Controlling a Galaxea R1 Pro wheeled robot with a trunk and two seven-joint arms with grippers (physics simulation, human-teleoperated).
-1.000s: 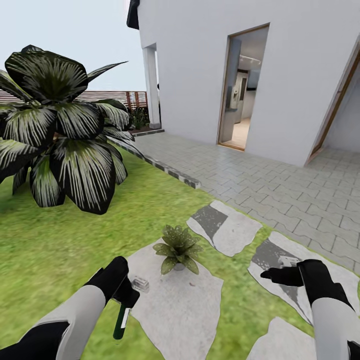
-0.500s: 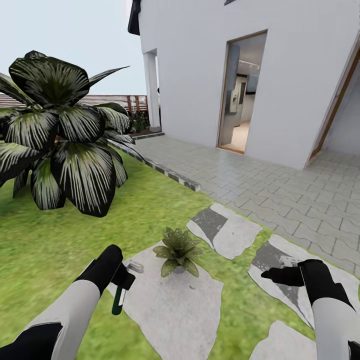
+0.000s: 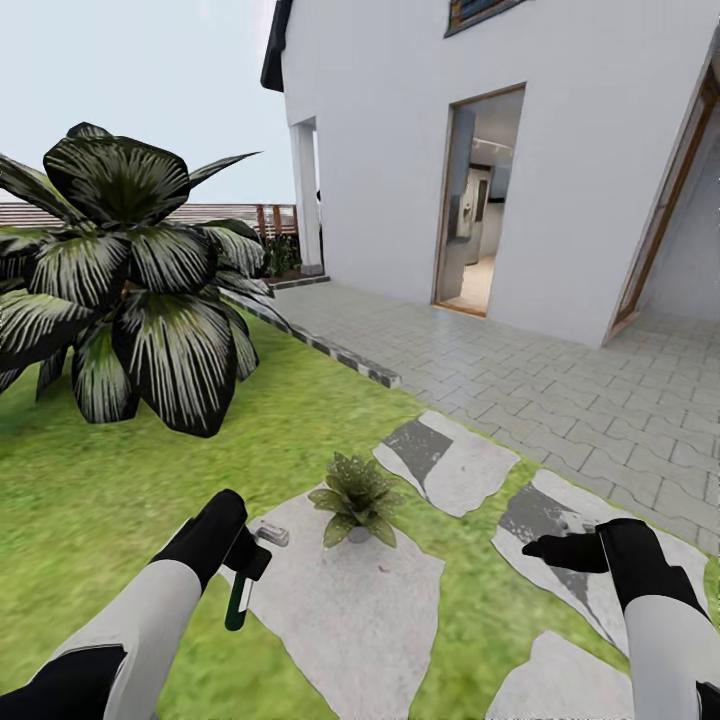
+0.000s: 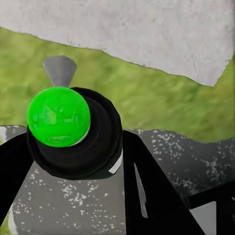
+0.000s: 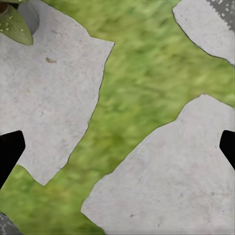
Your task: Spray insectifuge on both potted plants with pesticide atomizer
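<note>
Outdoors, the atomizer (image 3: 240,598) is gripped in the left gripper (image 3: 245,560), bottle hanging down and spray head kept up beside the plant (image 3: 355,497), evidently so the nozzle can be aimed at the speckled leaves. That plant is set on a stone slab (image 3: 350,610) in the lawn (image 3: 90,480). The right gripper (image 3: 545,548) is held empty over another slab, fingers spread, kept clear of the spray. A palm (image 3: 130,290) is seen behind.

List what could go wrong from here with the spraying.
1. The left gripper holds the atomizer hanging bottle-down beside the potted plant, so spray may hit the paving slab instead of the leaves.
2. One rosette is in view; some of its leaves could be left uncovered.
</note>
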